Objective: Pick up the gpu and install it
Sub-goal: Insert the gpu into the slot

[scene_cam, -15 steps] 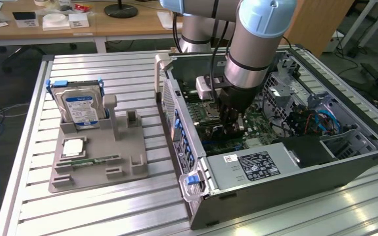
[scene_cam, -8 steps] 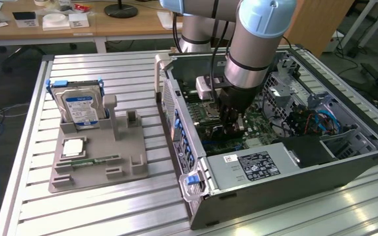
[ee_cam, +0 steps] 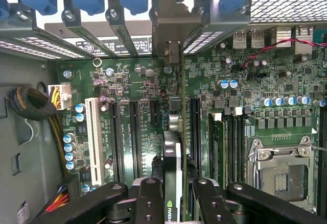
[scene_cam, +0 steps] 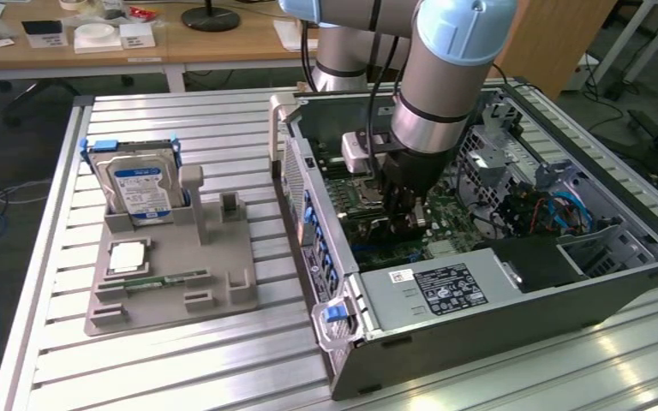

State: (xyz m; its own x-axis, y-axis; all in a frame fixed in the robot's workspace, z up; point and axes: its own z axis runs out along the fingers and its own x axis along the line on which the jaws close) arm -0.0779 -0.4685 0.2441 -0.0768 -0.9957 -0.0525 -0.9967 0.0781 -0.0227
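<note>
Gripper (ee_cam: 178, 196) clamps the gpu (ee_cam: 172, 152) edge-on above the motherboard slots (ee_cam: 134, 132). Any tilt could jam its edge or snag the bracket (ee_cam: 171, 25).

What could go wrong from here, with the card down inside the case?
1. The gpu is held edge-on in the gripper, and I cannot tell whether it lines up with the long black slot beside it. Pressed off-line, its edge could strike the motherboard.
2. Its metal bracket sits close to the rear slot dividers and might catch there, tilting the card.
</note>
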